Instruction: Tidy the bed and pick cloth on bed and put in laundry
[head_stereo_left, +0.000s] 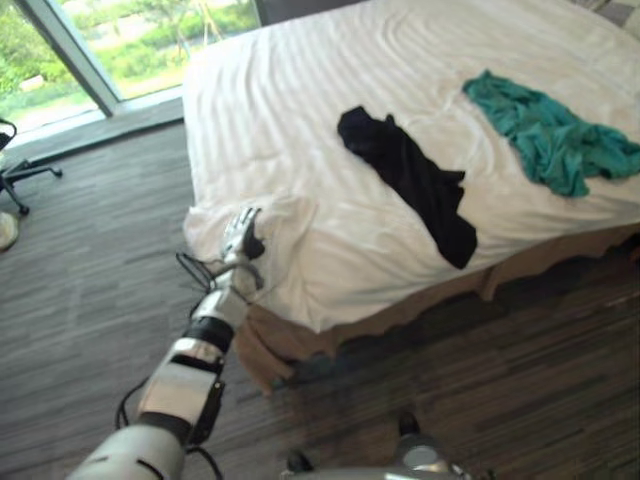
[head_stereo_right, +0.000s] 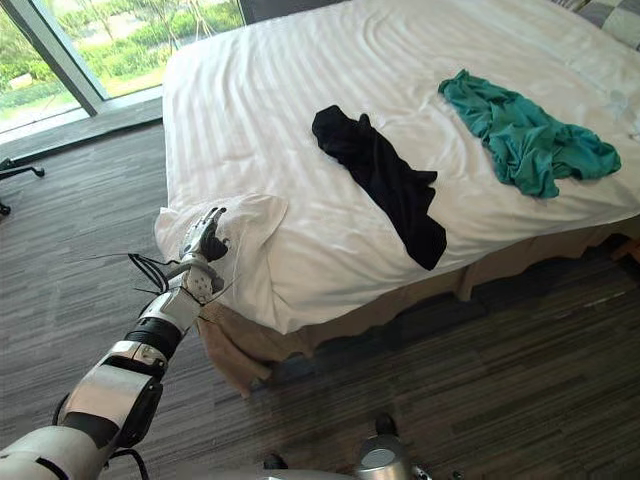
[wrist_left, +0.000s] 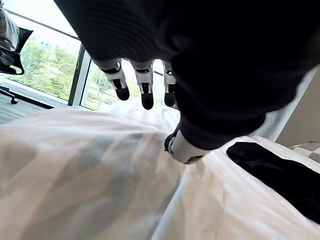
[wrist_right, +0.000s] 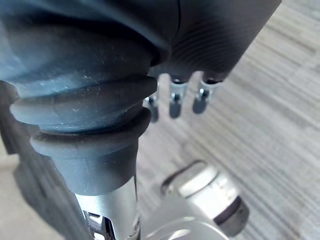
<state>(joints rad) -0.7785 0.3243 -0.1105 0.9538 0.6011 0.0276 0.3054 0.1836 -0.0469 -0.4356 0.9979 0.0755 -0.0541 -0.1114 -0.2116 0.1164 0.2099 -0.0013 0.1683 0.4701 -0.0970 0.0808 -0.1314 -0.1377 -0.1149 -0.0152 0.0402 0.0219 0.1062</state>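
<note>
A black cloth (head_stereo_left: 410, 180) lies stretched out near the foot edge of the white bed (head_stereo_left: 290, 110). A crumpled teal cloth (head_stereo_left: 550, 130) lies further right on the sheet. My left hand (head_stereo_left: 240, 238) rests at the bed's near left corner, open, with straight fingers and the thumb against the bunched white sheet corner (head_stereo_right: 250, 225). In the left wrist view its fingers (wrist_left: 145, 90) hang over the sheet, with the black cloth (wrist_left: 280, 175) off to one side. My right hand (wrist_right: 175, 97) hangs low over the floor, fingers relaxed and holding nothing.
A brown bed skirt (head_stereo_left: 400, 315) hangs below the sheet along the foot edge. A large window (head_stereo_left: 130, 40) stands beyond the bed's left side. An office chair's base (head_stereo_left: 25, 172) shows at the far left on the grey striped floor (head_stereo_left: 90, 260).
</note>
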